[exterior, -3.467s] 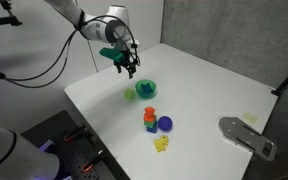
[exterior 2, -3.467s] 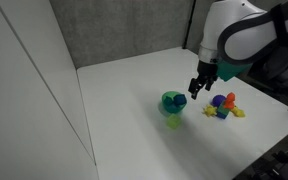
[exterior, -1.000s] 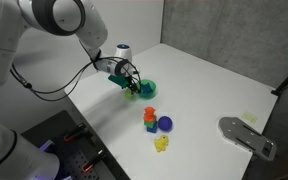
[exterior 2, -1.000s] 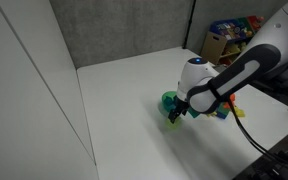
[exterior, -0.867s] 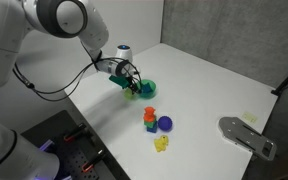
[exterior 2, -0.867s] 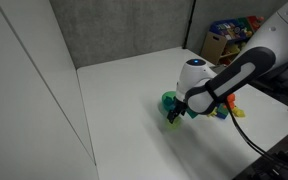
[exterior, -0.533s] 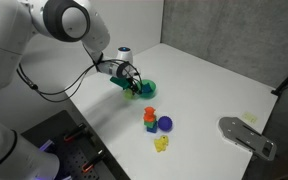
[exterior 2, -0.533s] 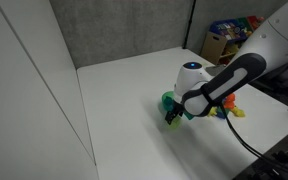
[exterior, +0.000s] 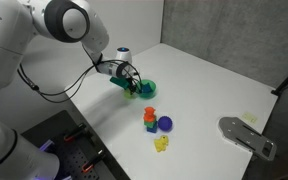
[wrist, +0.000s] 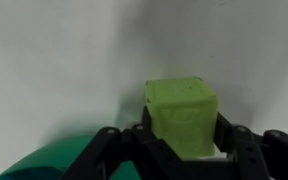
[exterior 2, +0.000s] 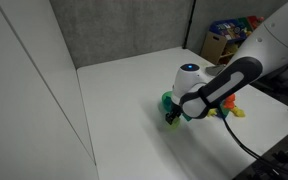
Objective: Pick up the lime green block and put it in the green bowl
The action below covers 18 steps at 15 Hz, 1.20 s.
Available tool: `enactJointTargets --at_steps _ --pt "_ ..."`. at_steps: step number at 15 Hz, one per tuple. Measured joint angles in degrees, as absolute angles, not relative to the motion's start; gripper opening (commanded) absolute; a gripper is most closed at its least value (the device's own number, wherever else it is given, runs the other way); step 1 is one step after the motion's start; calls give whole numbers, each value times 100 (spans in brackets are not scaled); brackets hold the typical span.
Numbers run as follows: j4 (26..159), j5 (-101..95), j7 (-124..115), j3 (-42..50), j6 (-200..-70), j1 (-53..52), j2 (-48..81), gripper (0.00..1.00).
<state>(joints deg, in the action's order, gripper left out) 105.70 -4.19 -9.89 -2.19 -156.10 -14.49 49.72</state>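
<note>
Block held between the fingers, beside the bowl

Item: lime green block [wrist: 182,112], sitting on the white table [exterior: 209,85]. The gripper [wrist: 184,140] is low over it, partly closed, with a finger pressed against each side. The green bowl [wrist: 54,165] stands just beside the gripper in both exterior views [exterior: 147,89] [exterior 2: 168,100].

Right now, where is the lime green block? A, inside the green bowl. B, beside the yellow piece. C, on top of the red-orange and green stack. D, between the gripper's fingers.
D: the wrist view shows the lime green block held between the two fingers of the gripper, with the green bowl off to one side.
</note>
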Motion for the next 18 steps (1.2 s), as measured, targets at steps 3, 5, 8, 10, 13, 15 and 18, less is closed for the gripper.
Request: enactJointTargets --at_steps 3,5,8,10,13,15,18 --pt "10568 -419 -989 -217 -15580 -1461 4875 29" --pt "10565 -419 -989 -222 -15455 -1461 4733 28" --pt "10565 -393 -960 -314 -15018 -1428 4438 27" --pt "10563 -313 -857 -456 -14689 -1355 4225 27" --pt "10544 -274 -848 -501 -14445 -1328 3920 27" --pt "10478 -274 -860 -447 -14410 -1330 3773 27" --pt "10286 -274 -881 -303 -14395 -1327 3714 27"
